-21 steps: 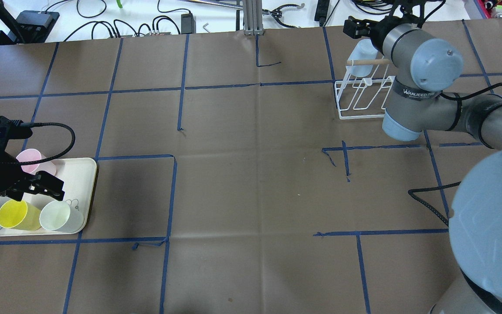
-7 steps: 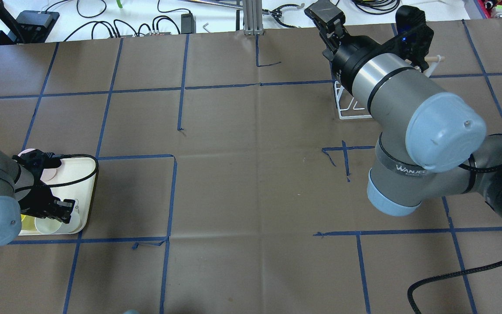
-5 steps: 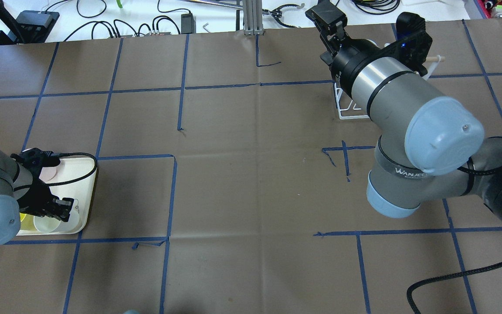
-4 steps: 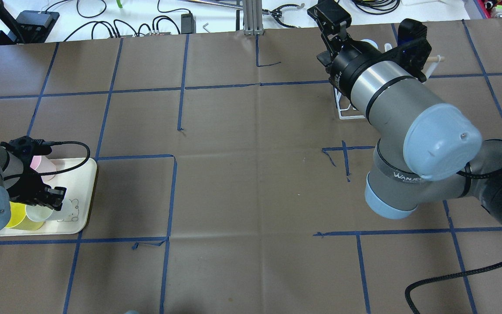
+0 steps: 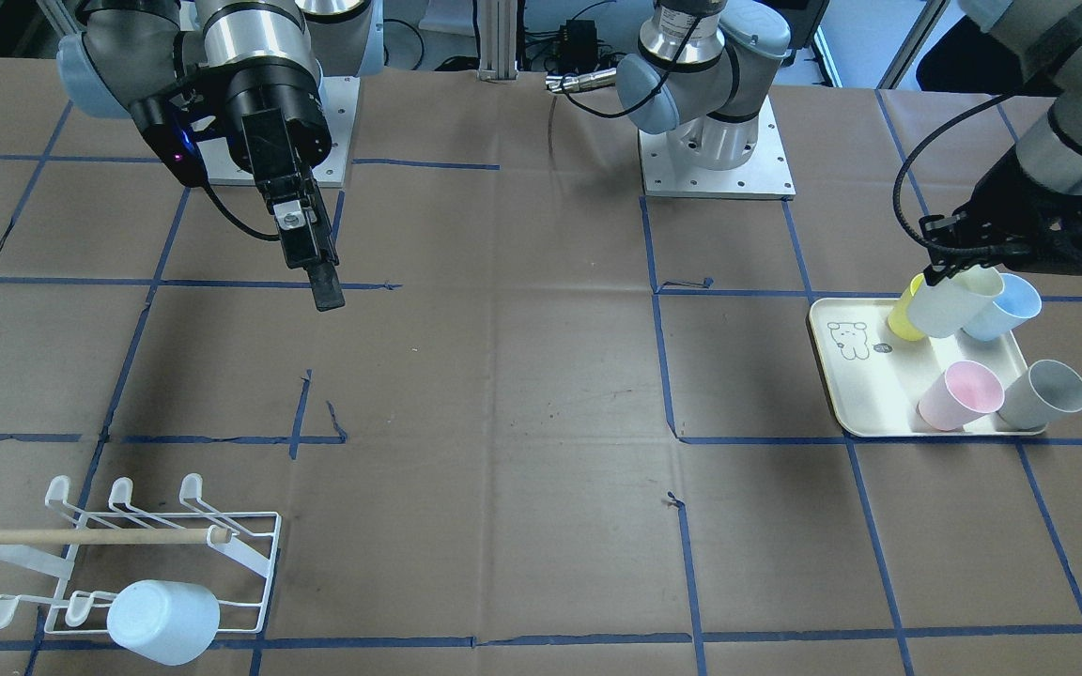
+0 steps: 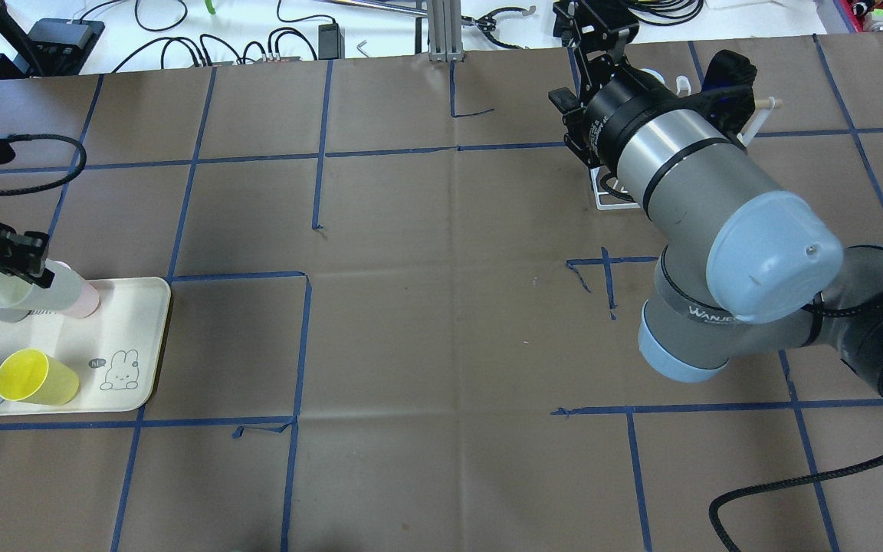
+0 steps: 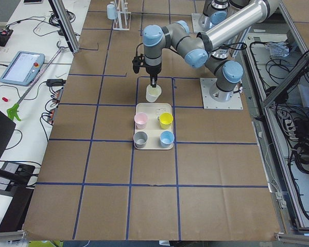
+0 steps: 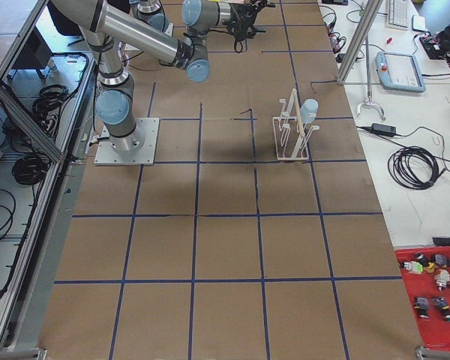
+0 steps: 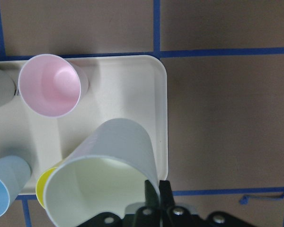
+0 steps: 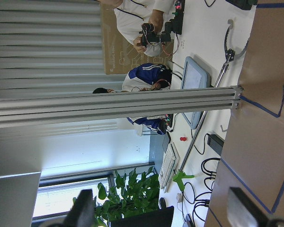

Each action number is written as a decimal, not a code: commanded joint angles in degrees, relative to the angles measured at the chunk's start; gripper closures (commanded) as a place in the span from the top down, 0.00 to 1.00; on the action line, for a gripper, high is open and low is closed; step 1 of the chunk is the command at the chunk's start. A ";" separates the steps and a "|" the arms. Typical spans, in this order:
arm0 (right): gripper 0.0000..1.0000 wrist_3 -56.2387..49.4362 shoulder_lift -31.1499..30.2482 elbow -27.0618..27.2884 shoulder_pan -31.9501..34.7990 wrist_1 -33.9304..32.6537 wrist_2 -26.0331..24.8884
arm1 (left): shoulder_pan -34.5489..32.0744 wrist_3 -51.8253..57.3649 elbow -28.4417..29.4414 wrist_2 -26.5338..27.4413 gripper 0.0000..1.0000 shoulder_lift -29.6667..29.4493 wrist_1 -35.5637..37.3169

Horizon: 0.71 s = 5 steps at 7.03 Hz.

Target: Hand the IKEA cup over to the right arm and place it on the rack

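Left end effector (image 9: pixel 156 191), pointing down, clamps cup (image 9: pixel 118 156); right end effector (image 10: pixel 163 209) seemingly apart.

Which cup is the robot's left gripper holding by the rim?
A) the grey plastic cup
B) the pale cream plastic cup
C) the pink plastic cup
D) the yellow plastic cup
B: the left gripper pinches the rim of the pale cream plastic cup, while the pink plastic cup, yellow plastic cup and grey plastic cup stand on the cream tray.
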 commanded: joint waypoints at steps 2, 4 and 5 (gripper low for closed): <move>1.00 -0.06 0.09 -0.06 0.00 0.61 -0.38 | -6.57 0.38 20.53 -0.84 0.00 -11.31 -6.72; 1.00 0.12 0.53 -0.24 0.00 0.61 -0.30 | -11.59 0.47 26.46 -11.31 0.00 -15.30 -4.80; 1.00 0.03 0.44 -0.32 0.00 0.61 -0.38 | -12.22 0.56 25.26 -19.83 0.00 -15.39 -0.61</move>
